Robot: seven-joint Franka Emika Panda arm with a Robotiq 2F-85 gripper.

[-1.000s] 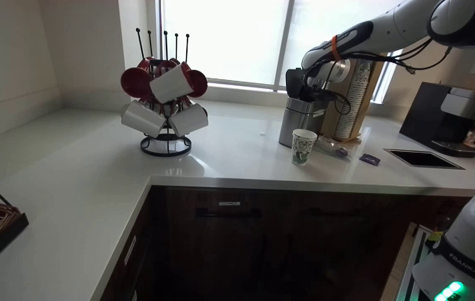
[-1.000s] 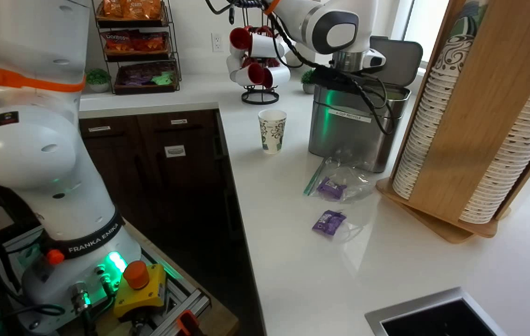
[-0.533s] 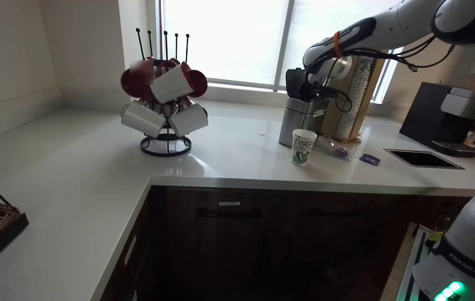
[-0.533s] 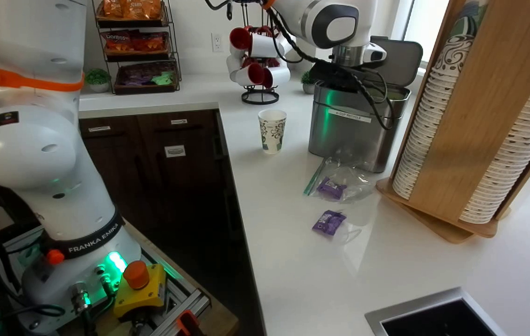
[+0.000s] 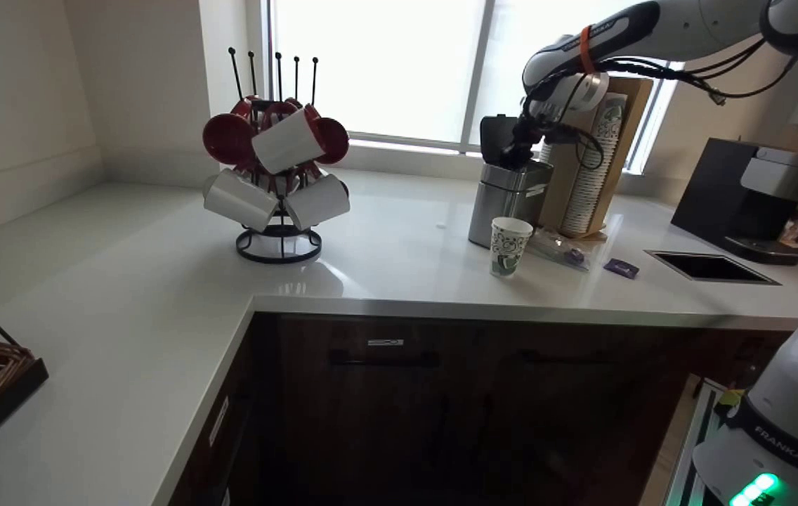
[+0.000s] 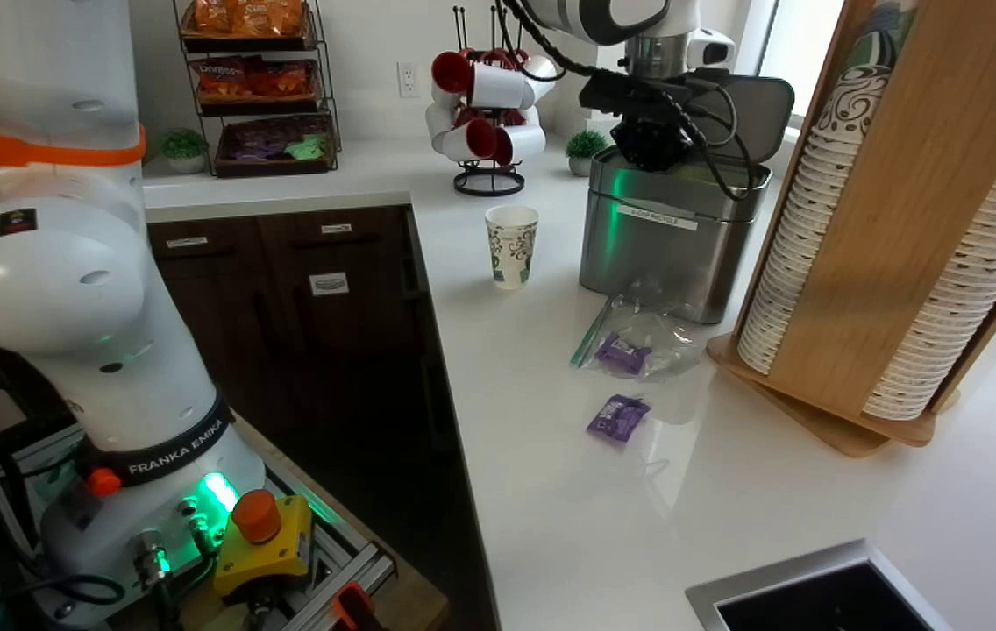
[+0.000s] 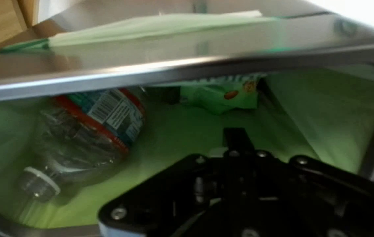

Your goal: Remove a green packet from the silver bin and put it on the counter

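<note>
Raised higher than a moment before, my gripper (image 7: 238, 131) hung at the mouth of the silver bin (image 6: 665, 258), its fingers (image 7: 235, 142) drawn together. In the wrist view I saw the green packet (image 7: 218, 97) lying inside the bin, partly hidden by the rim (image 7: 173, 69), with a plastic bottle (image 7: 91, 131) near it. Upright on the counter (image 6: 542, 491) stood a paper cup (image 6: 512, 250).

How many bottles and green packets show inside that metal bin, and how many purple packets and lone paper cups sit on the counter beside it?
Plastic bottle in the silver bin: 1
Green packet, also inside: 1
Purple packets on the counter: 2
Lone paper cup there: 1
Total in view: 5 (some of the silver bin's inside is hidden)
</note>
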